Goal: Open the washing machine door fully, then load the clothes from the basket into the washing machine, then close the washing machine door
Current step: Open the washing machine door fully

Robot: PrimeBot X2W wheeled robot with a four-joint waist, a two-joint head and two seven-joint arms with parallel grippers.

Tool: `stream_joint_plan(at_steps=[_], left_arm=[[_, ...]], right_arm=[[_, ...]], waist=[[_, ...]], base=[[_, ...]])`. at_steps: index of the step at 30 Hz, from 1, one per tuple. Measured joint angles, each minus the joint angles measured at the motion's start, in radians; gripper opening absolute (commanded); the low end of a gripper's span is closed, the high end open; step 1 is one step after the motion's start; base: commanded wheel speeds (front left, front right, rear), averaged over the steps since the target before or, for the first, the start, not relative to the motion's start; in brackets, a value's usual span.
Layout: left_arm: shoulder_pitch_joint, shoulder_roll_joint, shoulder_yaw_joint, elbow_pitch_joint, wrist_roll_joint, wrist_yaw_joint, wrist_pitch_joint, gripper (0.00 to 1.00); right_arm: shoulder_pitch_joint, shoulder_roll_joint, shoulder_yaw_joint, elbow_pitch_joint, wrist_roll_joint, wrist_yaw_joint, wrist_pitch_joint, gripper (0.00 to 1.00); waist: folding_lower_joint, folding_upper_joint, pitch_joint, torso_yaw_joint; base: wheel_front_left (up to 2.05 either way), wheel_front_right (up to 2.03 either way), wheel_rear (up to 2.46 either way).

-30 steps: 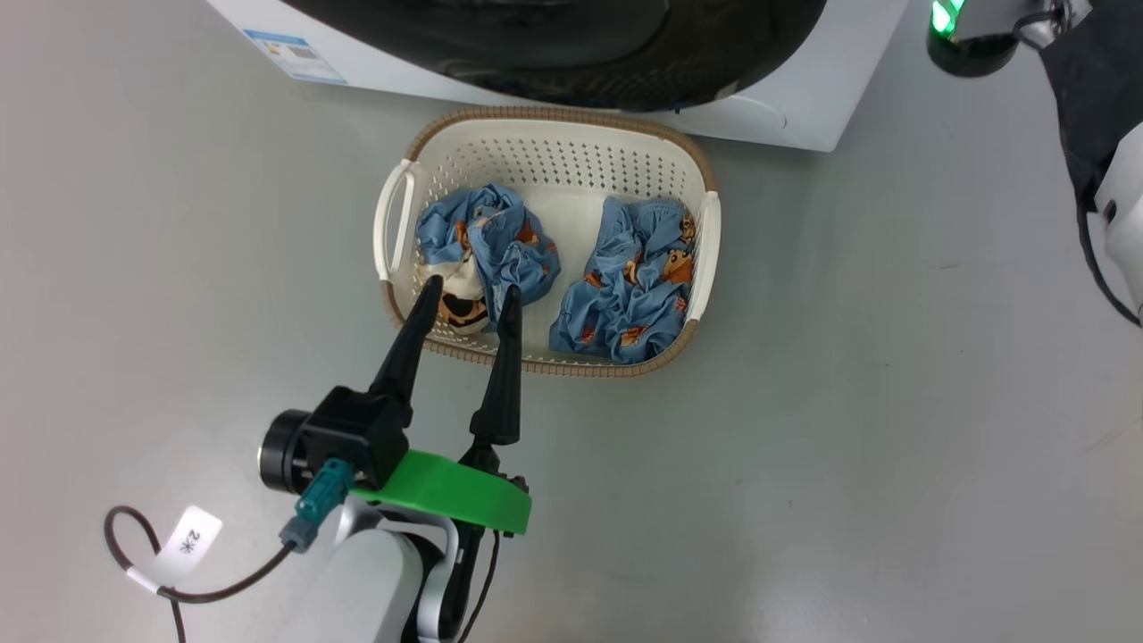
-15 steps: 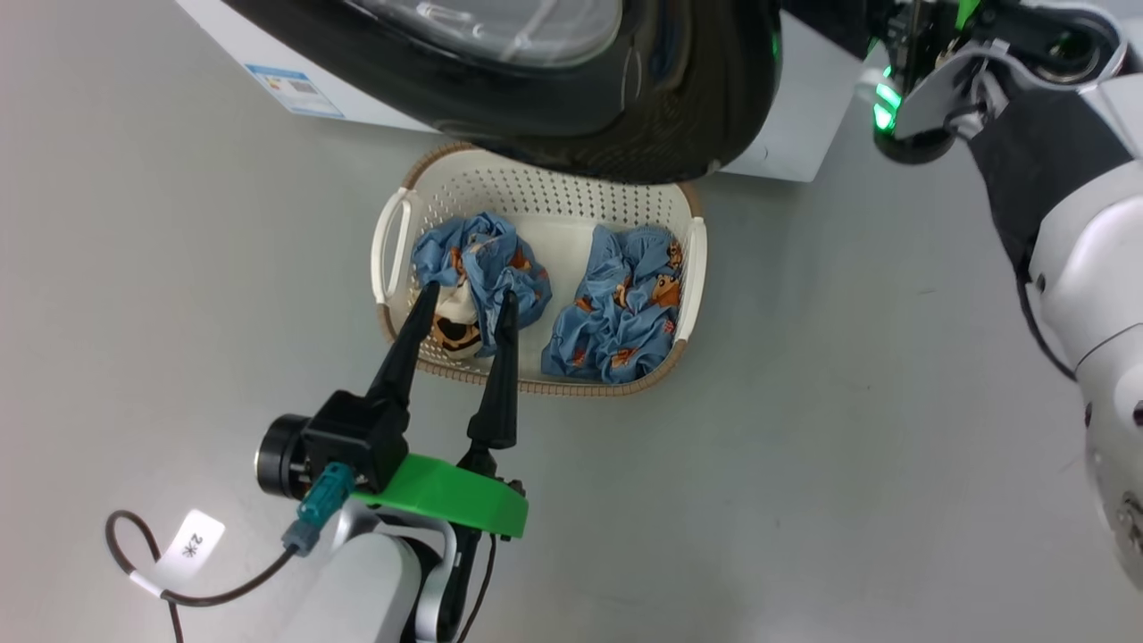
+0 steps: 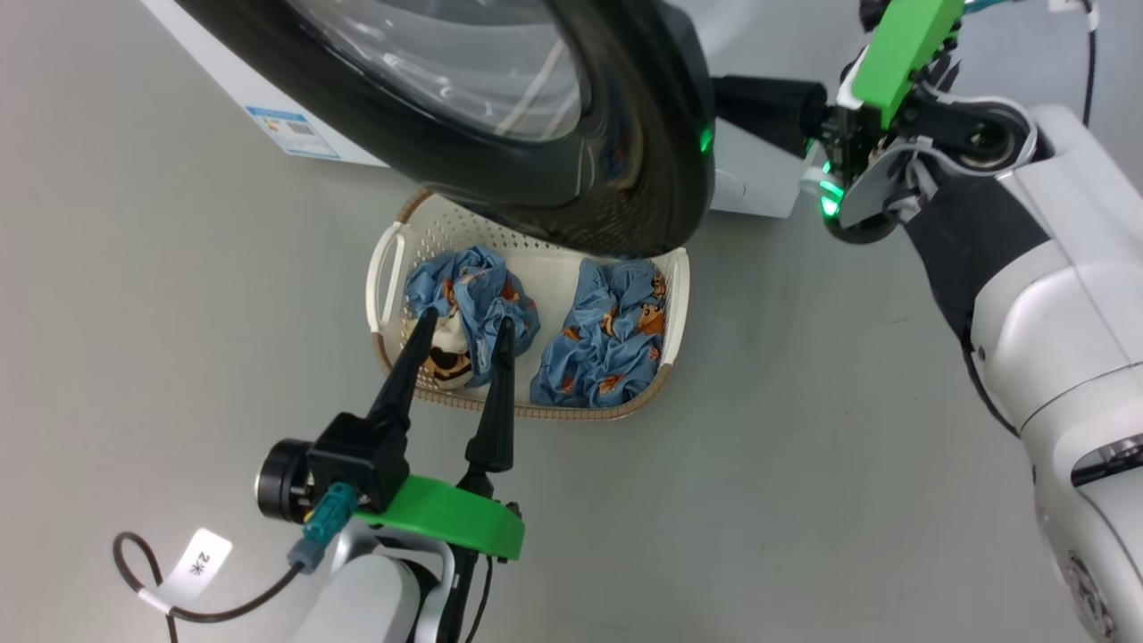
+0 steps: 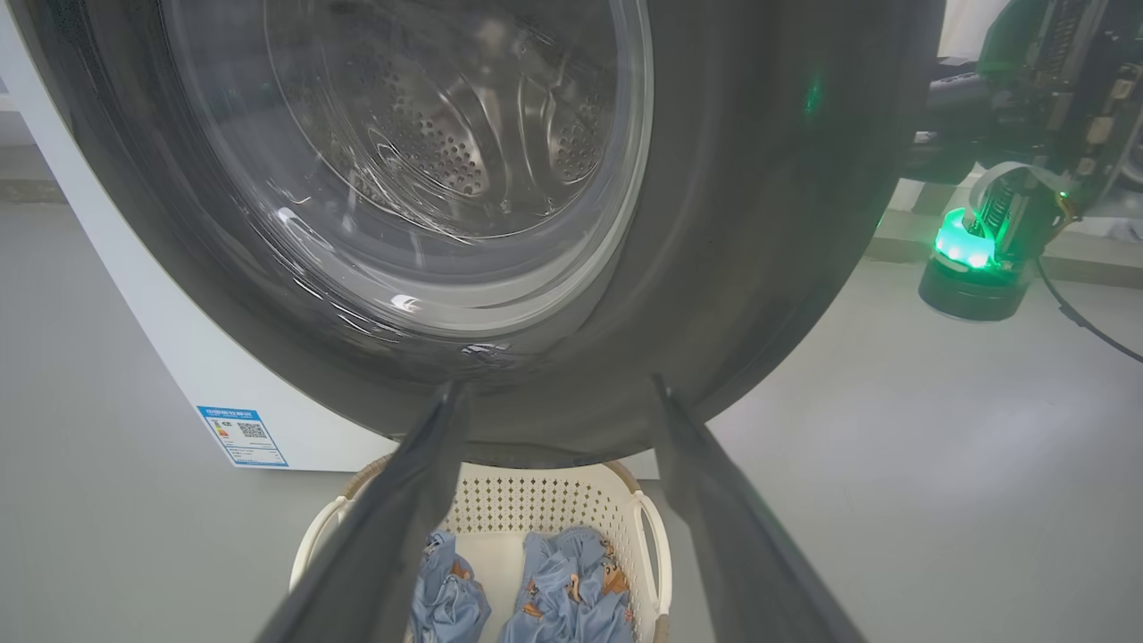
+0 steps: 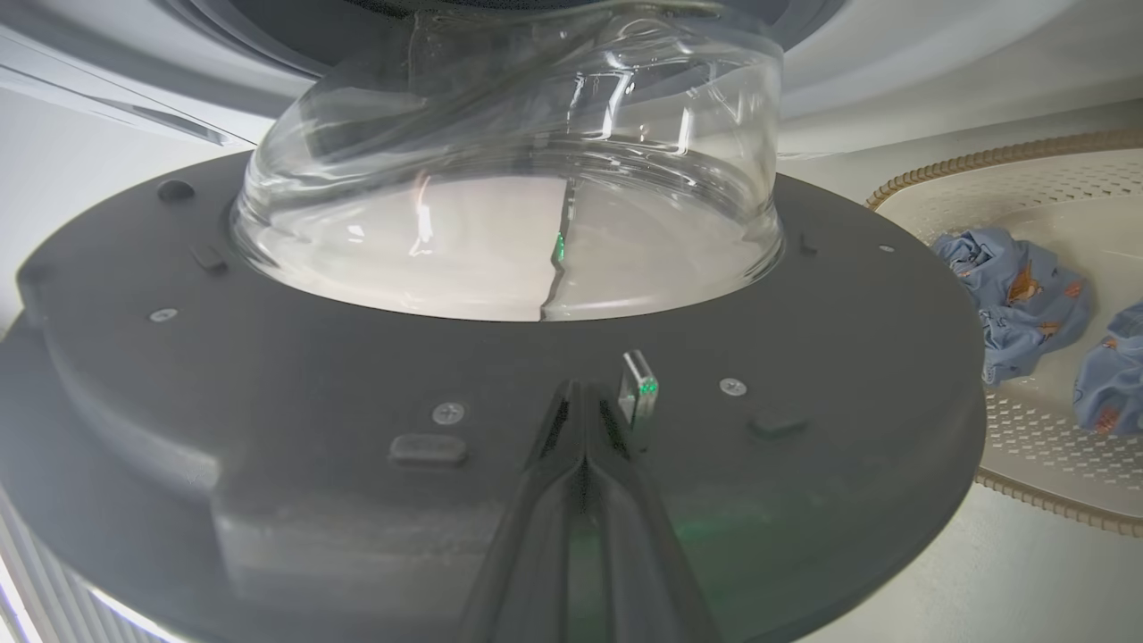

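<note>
The washing machine door [image 3: 652,170], a wide black frame round a clear glass bowl [image 5: 509,196], stands swung out from the white washing machine [image 3: 268,98], above the far rim of the basket [image 3: 382,277]. The cream basket holds the clothes: one blue printed bundle on the left [image 3: 473,290] and one on the right [image 3: 607,339]. My left gripper [image 3: 466,319] hangs open over the basket's near left side, above the left bundle. My right gripper [image 5: 585,393] is shut, its tips against the door's dark inner face [image 5: 268,357] beside a small latch tab [image 5: 638,393].
Grey floor lies all round the basket. A blue label [image 3: 290,129] marks the machine's front. My right forearm [image 3: 1054,295] reaches in from the right, with a green light at its wrist [image 3: 830,205]. A cable with a white tag [image 3: 201,558] trails at the lower left.
The door has swung further out and now covers the basket's far rim. My right arm has come into the head view, which has itself shifted. The left gripper stays open over the basket.
</note>
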Motion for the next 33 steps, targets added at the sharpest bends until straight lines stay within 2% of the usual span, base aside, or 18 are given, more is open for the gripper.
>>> stream_joint_plan(at_steps=[25,33], left_arm=[[0.067,0.001,0.023,0.025,0.026,-0.026,0.0,1.0],[0.085,0.002,0.031,0.027,0.033,-0.027,0.0,1.0]], right_arm=[[0.182,0.047,0.087,-0.094,0.01,0.0,0.042,0.0],[0.229,0.047,0.151,-0.142,0.067,0.0,0.042,0.0]], waist=[[0.0,0.0,-0.115,-0.023],[-0.0001,-0.0001,-0.145,-0.01]], base=[[0.0,0.0,0.0],[0.0,0.0,0.0]])
